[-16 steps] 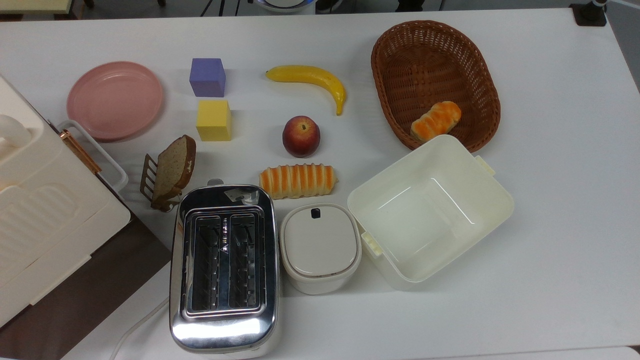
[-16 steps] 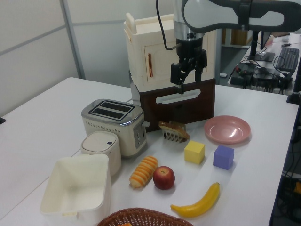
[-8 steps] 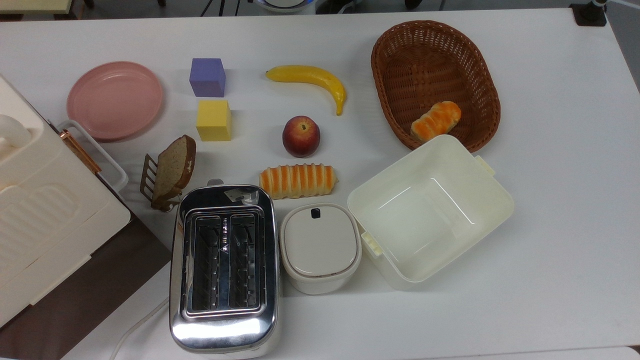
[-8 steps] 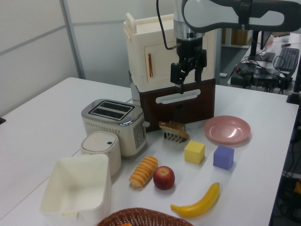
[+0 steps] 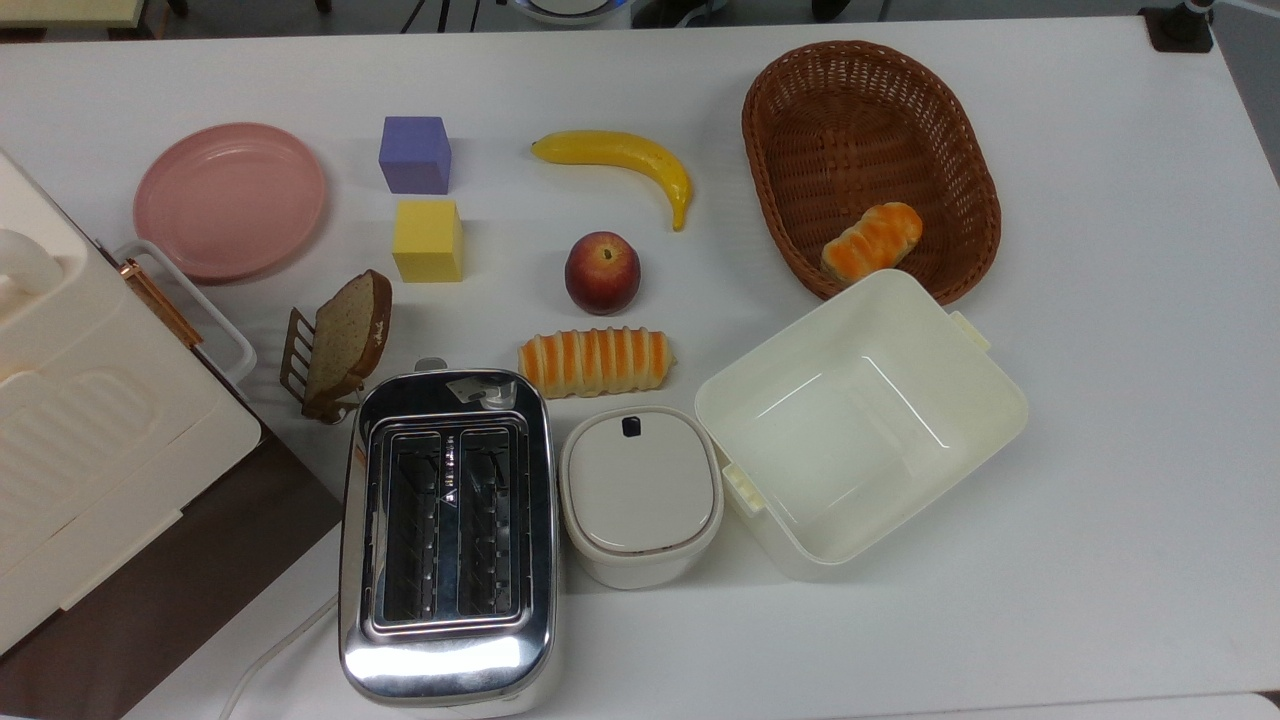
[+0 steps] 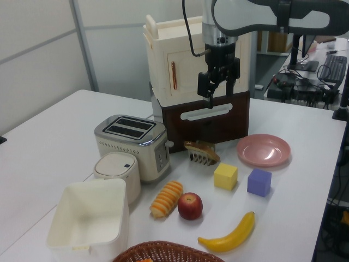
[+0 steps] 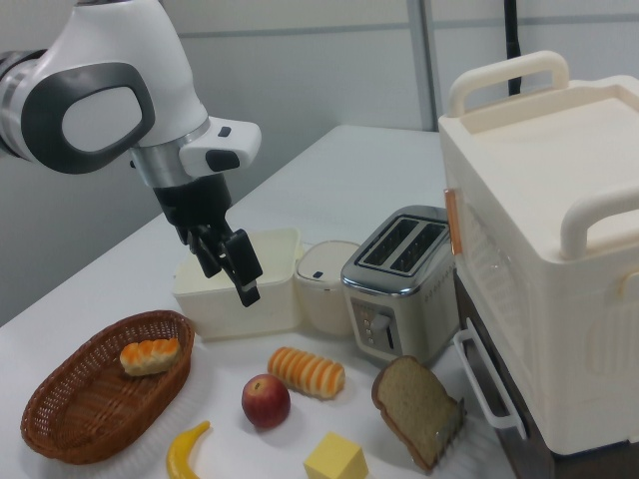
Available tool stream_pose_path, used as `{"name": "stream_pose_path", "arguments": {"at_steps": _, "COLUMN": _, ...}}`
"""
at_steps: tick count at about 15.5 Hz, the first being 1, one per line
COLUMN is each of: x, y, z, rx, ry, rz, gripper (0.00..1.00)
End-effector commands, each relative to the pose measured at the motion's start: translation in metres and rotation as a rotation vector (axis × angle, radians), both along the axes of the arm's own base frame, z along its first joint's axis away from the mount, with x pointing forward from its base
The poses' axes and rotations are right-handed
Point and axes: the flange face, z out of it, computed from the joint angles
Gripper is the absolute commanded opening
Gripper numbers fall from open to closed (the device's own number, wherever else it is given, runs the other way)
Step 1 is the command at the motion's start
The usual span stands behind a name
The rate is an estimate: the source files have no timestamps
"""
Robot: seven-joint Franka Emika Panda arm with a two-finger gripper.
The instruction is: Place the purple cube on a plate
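Purple cube sits on the table, between pink plate and banana, touching neither. Gripper hangs high above, fingers fully parted, holding and touching nothing

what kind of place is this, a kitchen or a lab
Most likely a robotics lab or office rather than a kitchen: a robot arm hangs over a white table of toy-like food and a toaster, and a desk with a keyboard stands behind.
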Motion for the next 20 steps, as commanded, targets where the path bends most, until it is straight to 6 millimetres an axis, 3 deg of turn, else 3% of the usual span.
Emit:
{"name": "stream_pose_path", "arguments": {"at_steps": 1, "x": -0.003, "y": -0.002, "z": 0.0, "rx": 0.026, "ry": 0.015, "rz": 0.019, "gripper": 1.0}}
{"name": "stream_pose_path", "arguments": {"at_steps": 5, "x": -0.004, "y": -0.001, "z": -0.001, "rx": 0.027, "ry": 0.018, "rz": 0.02, "gripper": 1.0}}
{"name": "stream_pose_path", "arguments": {"at_steps": 16, "x": -0.033, "y": -0.009, "z": -0.031, "rx": 0.053, "ry": 0.131, "rz": 0.006, "gripper": 1.0}}
{"name": "stream_pose_path", "arguments": {"at_steps": 18, "x": -0.052, "y": -0.012, "z": -0.034, "rx": 0.064, "ry": 0.108, "rz": 0.007, "gripper": 1.0}}
{"name": "stream_pose_path", "arguments": {"at_steps": 20, "x": -0.067, "y": -0.012, "z": -0.051, "rx": 0.073, "ry": 0.075, "rz": 0.012, "gripper": 1.0}}
